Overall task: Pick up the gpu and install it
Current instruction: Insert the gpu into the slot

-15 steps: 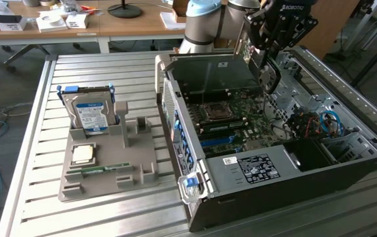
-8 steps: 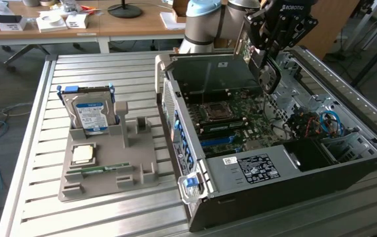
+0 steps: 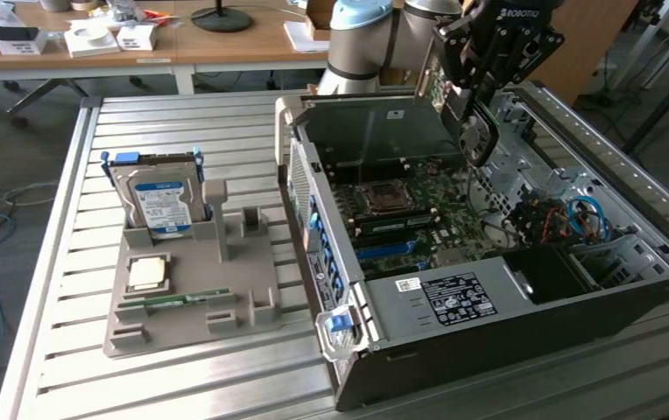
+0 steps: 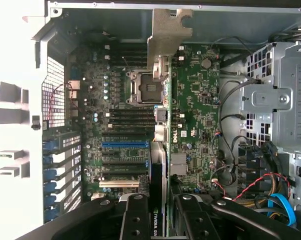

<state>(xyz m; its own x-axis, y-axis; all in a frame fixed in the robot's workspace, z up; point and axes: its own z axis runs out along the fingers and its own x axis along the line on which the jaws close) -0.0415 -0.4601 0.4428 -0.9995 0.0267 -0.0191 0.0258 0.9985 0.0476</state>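
1. Desk area. A grey moulded holder tray rests on the slatted metal desk. It stands a silver blue-labelled hard drive upright and keeps a small green memory stick in a slot. This keeps each part at a fixed, graspable position.

2. Case. The open black-and-silver computer case lies on its side just beside the tray, on the exterior view's right. Its green motherboard faces up, which allows access from above.

3. Task part. The gpu, a thin flat circuit card, hangs over the motherboard, clear of the tray. In the wrist view the gpu appears edge-on, with its silver metal bracket at the end away from the tool. The blue expansion slot lies below and to one side, unoccupied.

4. Tool. The black tool is clamped on the card, with one finger on each face. This is judged to hold the thin card rigid.

5. Arm. The arm reaches from behind the case, and the tool points down into it.
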